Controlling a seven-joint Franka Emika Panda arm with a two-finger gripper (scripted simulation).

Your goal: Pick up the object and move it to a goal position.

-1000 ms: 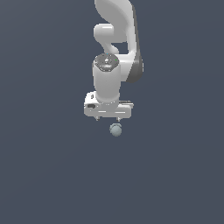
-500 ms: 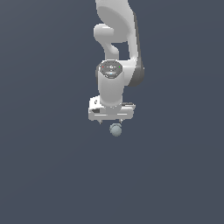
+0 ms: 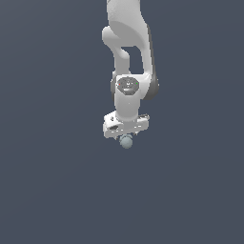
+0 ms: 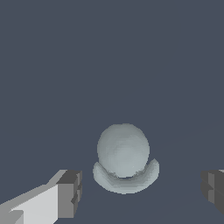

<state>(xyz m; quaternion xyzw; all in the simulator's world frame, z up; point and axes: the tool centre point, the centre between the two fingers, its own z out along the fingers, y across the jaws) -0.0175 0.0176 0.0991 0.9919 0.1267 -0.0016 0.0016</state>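
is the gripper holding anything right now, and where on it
Nothing is held. The small pale grey-blue ball sits between the white gripper's open jaws, with clear gaps on both sides.

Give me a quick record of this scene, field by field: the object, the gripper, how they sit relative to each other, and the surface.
object: small pale grey-blue ball, resting on a shallow base of the same colour
gripper: white gripper, open, fingers wide apart
relation: ball lies between the two fingers, touching neither; not grasped
exterior view: ball shows just below the gripper
surface: plain dark grey-blue floor
task state: pick-up not yet done
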